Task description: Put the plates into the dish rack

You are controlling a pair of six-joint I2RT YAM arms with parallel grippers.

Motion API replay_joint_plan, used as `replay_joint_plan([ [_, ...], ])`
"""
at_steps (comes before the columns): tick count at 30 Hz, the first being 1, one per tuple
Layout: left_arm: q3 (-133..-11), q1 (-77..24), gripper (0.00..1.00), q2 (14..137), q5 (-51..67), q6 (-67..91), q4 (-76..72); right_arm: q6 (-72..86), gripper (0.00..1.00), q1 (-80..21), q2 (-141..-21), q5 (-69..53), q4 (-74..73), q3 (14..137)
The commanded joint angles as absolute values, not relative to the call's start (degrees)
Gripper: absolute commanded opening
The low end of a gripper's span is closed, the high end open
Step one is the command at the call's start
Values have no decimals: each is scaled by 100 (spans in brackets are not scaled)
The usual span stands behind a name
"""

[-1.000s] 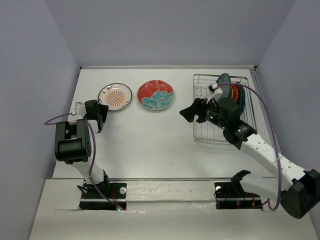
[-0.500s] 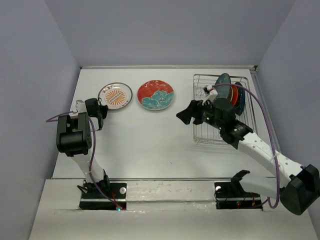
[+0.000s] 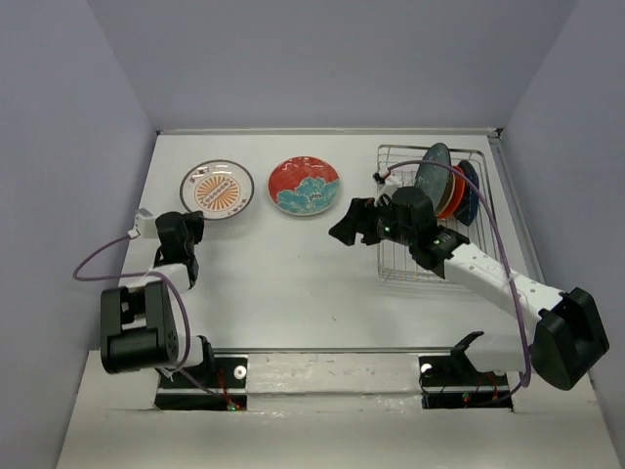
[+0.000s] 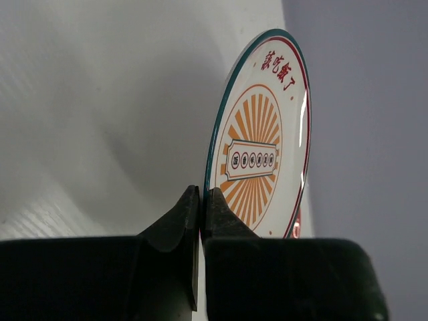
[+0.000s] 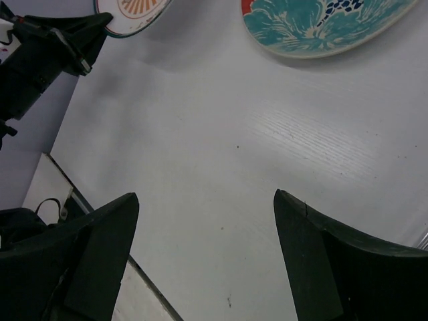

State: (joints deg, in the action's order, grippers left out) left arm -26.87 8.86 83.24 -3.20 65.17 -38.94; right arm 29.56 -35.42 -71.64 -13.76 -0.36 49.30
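At left pincer (image 4: 201,195), sunburst plate (image 4: 261,147), face up

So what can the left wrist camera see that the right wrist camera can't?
Only the left wrist view shows the red writing on the sunburst plate, and the left fingers pinching its rim, close up. Only the right wrist view shows the flower plate lying flat and the right fingers spread open. Both show the sunburst plate and the table.
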Motion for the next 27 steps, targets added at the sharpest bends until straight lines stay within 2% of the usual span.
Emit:
replay_joint_plan([
  [1, -2278, 704, 6, 7007, -510, 6574, -4457, 2883, 88, -3612, -7321, -1775, 430, 5439],
  [7, -1671, 589, 6, 5609, 8, 6364, -4105, 2830, 91, -3612, -7751, -2038, 466, 5844],
  [14, -1441, 519, 6, 4554, 1842, 5634, -3367, 2698, 93, -3612, -8314, -2109, 413, 6372],
  [20, -1555, 422, 6, 4202, 3004, 5502, -3120, 2672, 94, -3612, -8543, -1846, 334, 6513],
  [27, -1644, 35, 6, 4394, 3454, 5265, -3085, 2742, 93, -3560, -8648, -2441, 404, 6469],
])
